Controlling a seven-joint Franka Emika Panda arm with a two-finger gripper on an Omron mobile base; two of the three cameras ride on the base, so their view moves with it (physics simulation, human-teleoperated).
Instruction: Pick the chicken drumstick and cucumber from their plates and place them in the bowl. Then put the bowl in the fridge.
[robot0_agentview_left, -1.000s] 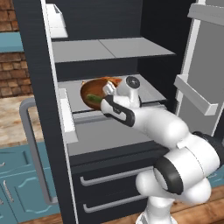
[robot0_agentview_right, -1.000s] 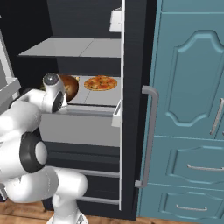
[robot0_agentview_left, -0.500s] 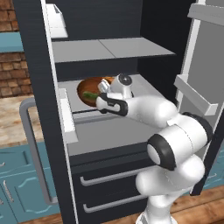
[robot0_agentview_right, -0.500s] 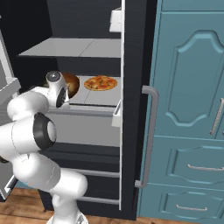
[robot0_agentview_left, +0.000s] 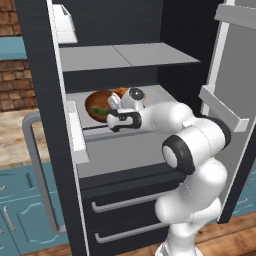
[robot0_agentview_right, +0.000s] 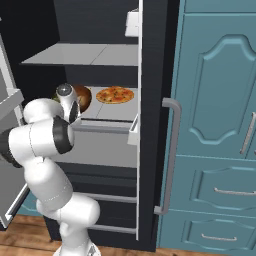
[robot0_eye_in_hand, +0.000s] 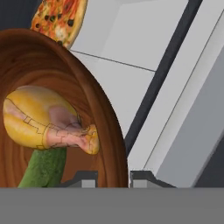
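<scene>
Two fingers (robot0_eye_in_hand: 113, 178) pinched on bowl (robot0_eye_in_hand: 101, 109) rim, tips cropped, cucumber (robot0_eye_in_hand: 46, 168) half-hidden under chicken drumstick (robot0_eye_in_hand: 48, 122)

The bowl (robot0_agentview_left: 98, 106) sits at the left of the fridge's (robot0_agentview_right: 150, 125) middle shelf (robot0_agentview_left: 165, 95), with the pizza (robot0_agentview_right: 114, 95) just behind it to the right. The upper shelf (robot0_agentview_left: 125, 56) roofs the space low overhead. Bare shelf lies open right of the bowl; the door bin (robot0_agentview_left: 222, 109) juts near on the right.
</scene>
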